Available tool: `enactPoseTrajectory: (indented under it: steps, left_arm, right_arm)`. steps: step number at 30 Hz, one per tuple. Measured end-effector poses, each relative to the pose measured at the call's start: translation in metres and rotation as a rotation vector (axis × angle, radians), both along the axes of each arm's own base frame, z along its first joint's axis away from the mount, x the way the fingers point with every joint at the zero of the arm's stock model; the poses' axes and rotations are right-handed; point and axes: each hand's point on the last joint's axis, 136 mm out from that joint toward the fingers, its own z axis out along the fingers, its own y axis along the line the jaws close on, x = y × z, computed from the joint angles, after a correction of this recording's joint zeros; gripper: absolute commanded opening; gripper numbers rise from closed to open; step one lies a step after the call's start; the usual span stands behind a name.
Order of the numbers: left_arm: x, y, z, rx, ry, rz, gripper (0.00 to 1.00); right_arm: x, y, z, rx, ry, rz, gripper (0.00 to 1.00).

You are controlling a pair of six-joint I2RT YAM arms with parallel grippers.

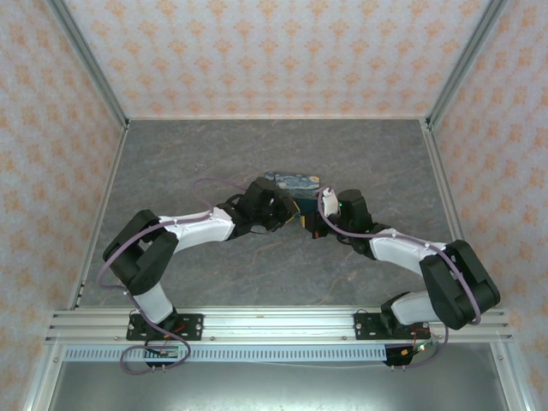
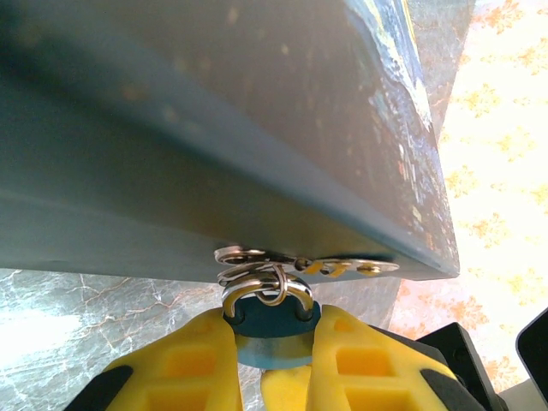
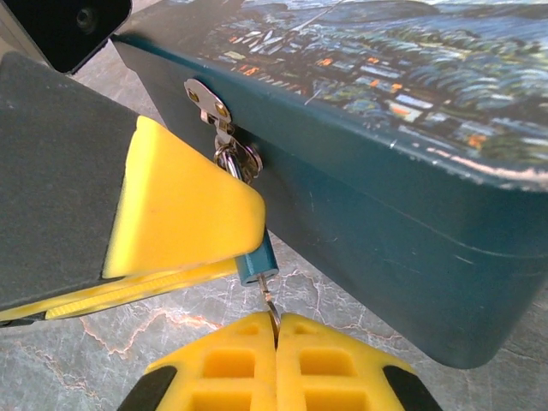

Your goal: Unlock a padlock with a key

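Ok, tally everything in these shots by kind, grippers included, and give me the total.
tin box: 1
hasp: 1
padlock: 1
key: 1
grippers: 2, the left gripper clamped on the padlock, the right gripper pinching the key
Total: 6

The tin (image 2: pixel 214 128) is blurred and cut off at 9 and 12 o'clock. The padlock (image 2: pixel 272 330) sits half hidden between the fingers (image 2: pixel 197 360) of the left gripper (image 2: pixel 272 342). The head of the key (image 3: pixel 269 301), at 6 o'clock, is buried inside the right gripper (image 3: pixel 276 330).
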Motion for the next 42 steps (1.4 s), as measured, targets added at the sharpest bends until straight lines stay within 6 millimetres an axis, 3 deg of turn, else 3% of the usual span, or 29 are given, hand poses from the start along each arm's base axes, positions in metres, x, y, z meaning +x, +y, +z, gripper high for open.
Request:
enactPoseTrajectory:
  steps: [24,42]
  left_arm:
    - [0.0021,-0.0028,-0.0037,-0.02,-0.005,0.004,0.14]
    - [0.0074,0.0024,-0.0059,-0.009,-0.028,0.04,0.14]
  right_arm:
    - [-0.0002,-0.003,-0.0002,-0.069,0.035,0.033,0.0]
    - [0.007,0.0035,-0.0039,0.05,0.169,-0.057,0.0]
